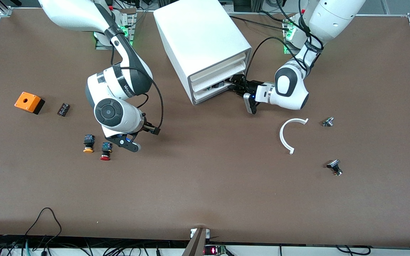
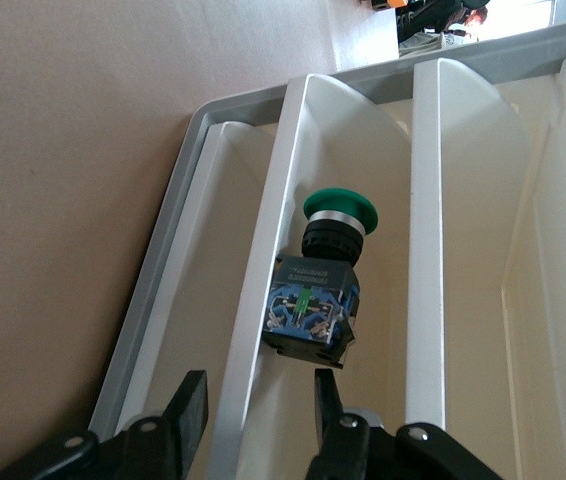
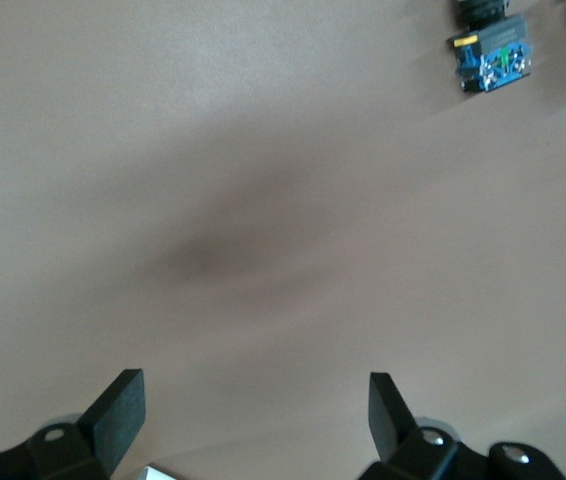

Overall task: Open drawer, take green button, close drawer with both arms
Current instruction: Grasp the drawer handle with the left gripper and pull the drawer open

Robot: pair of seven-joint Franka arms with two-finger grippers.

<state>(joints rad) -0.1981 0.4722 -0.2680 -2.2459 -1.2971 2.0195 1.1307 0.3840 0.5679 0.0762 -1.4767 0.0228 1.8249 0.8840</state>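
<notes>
The white cabinet [image 1: 201,39] stands toward the robots' end of the table. None of its drawers is pulled out. In the left wrist view its open front is a grey frame with white drawers one above another. The green-capped button [image 2: 323,290] lies on its side in one compartment and also shows in the front view [image 1: 219,85]. My left gripper [image 1: 236,85] is at the cabinet's front. It is open [image 2: 258,410], with one white wall of a drawer between its fingers and the button's body just ahead of one fingertip. My right gripper [image 1: 117,137] is open [image 3: 253,410] and empty over bare table.
A yellow-capped button [image 1: 88,143] and a red-capped button [image 1: 105,151] lie beside my right gripper. An orange box [image 1: 29,102] and a small black block [image 1: 63,109] lie toward the right arm's end. A white curved piece [image 1: 302,121] and two small metal parts [image 1: 328,122] [image 1: 335,168] lie toward the left arm's end.
</notes>
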